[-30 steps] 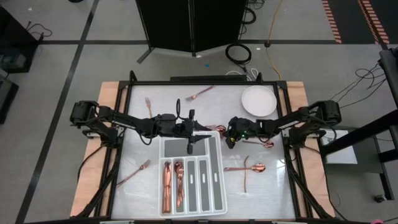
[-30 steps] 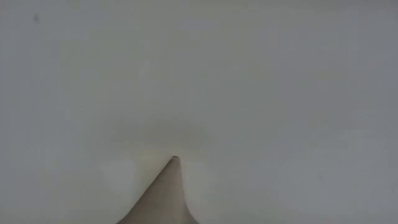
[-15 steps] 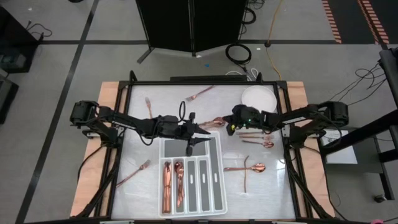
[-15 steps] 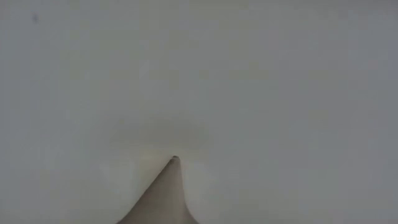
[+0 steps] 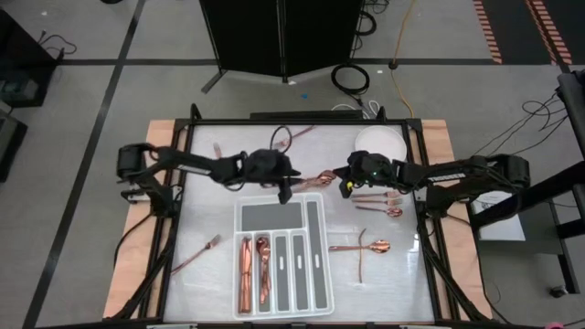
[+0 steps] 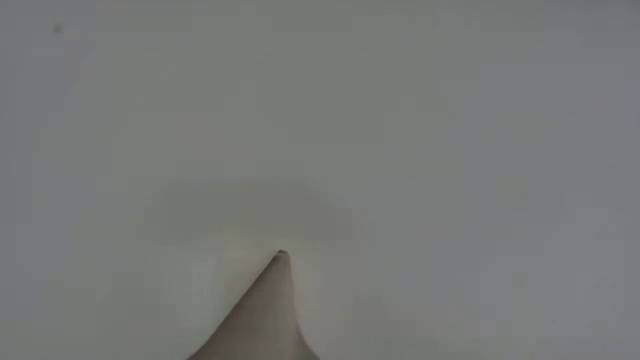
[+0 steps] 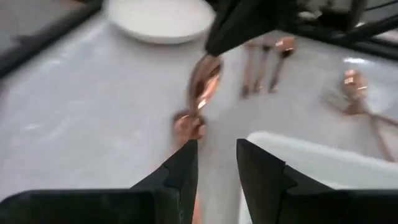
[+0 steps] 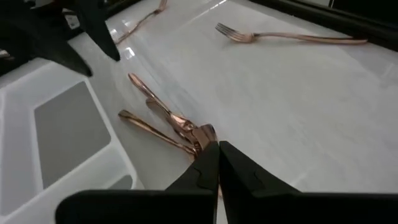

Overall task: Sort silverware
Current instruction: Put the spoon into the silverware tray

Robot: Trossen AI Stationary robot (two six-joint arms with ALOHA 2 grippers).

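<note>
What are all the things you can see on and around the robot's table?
table: one, white top with wooden edges, centre
tray: one, white, divided, middle of the table
plate: one, white, far right corner
silverware in tray: count unclear, copper, two leftmost slots
loose forks: at least two, copper, one left of the tray, one at the far edge
crossed pieces: two, copper, right of the tray
small bunch: about three, copper, near the right arm
spoon: one, copper, held
left gripper: open, empty, at the tray's far edge
right gripper: shut on the spoon, beyond the tray's far right corner
</note>
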